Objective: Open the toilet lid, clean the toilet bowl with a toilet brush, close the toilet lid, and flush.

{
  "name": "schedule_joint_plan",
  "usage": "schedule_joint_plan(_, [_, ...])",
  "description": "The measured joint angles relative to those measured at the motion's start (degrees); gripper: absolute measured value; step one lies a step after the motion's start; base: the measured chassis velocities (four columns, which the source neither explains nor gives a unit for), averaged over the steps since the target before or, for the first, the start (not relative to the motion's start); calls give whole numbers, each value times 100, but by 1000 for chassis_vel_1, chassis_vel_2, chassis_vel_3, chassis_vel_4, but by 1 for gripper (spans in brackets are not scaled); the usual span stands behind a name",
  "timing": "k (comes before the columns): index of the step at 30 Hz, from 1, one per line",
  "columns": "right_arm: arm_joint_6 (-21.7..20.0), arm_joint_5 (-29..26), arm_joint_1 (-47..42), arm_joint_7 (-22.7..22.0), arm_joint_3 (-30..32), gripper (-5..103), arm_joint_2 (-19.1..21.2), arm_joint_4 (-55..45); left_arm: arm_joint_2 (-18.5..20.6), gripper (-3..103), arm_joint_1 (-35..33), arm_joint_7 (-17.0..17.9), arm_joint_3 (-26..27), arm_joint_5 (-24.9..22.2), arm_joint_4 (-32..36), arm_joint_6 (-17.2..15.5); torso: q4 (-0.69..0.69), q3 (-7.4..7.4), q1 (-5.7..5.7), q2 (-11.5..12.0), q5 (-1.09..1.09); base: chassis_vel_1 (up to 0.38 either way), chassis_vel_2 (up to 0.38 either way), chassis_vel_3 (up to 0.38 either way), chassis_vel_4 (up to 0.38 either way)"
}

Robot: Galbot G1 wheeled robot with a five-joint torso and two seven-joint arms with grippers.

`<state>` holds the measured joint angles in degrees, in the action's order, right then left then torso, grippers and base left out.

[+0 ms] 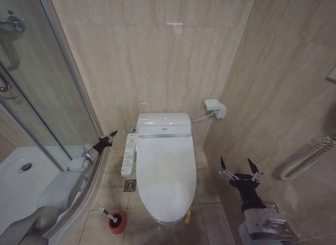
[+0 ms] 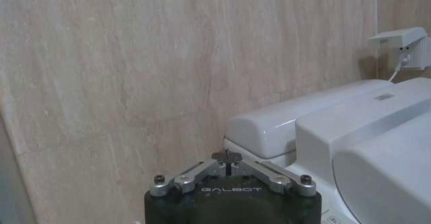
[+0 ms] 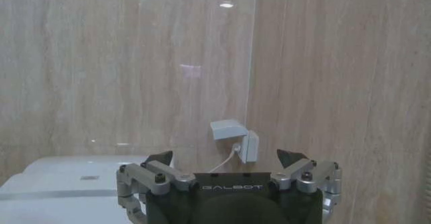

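Head view, from left to right: at the far left stands a glass shower enclosure with a curved white tray (image 1: 16,182). The grey left arm rises from the lower left corner, and the left gripper (image 1: 108,138) sits left of centre, just beside the long white side control panel (image 1: 128,154), with its fingers pressed together, clenched on nothing. At the lower left of the frame, on the beige tiled floor (image 1: 113,190), the small toilet brush (image 1: 108,215) with its thin white handle leans in a round red cup-like holder (image 1: 118,222), near the front left of the toilet. In the centre, the large white glossy oval toilet lid (image 1: 165,174) lies shut over the white ceramic toilet bowl (image 1: 157,217), with a small green-and-yellow tag (image 1: 187,216) at its lower right edge. Above it and to the right, a white socket box (image 1: 215,108) hangs on the beige wall. At the lower right, the right gripper (image 1: 240,168) hovers beside the toilet, apart from it, its two dark fingers spread wide and grasping nothing. At the far right edge, a ribbed white hose (image 1: 310,158) runs along the wall.
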<state>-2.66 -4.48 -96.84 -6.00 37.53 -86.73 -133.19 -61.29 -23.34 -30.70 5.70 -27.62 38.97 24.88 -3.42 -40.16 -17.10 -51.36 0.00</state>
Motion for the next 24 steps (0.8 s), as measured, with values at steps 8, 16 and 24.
schedule_joint_plan(8, [0, 0, 0, 0, 0, 100, 0, 0, -22, 0, -44, -72, 31, 17, 8, 23, -1, 0, 0, 0, 0, 0, 0, 0, 0])
schedule_joint_plan(16, [0, 0, 0, 0, 0, 100, 0, 0, -24, 0, -84, -101, 26, 16, 46, 21, 0, 0, -1, 0, 0, -25, 22, 14, -21])
schedule_joint_plan(24, [0, 0, 0, 0, 0, 100, 0, 0, -38, 0, -62, -175, 42, 20, 9, 23, -1, 0, 0, 0, 0, 0, 0, 0, 0])
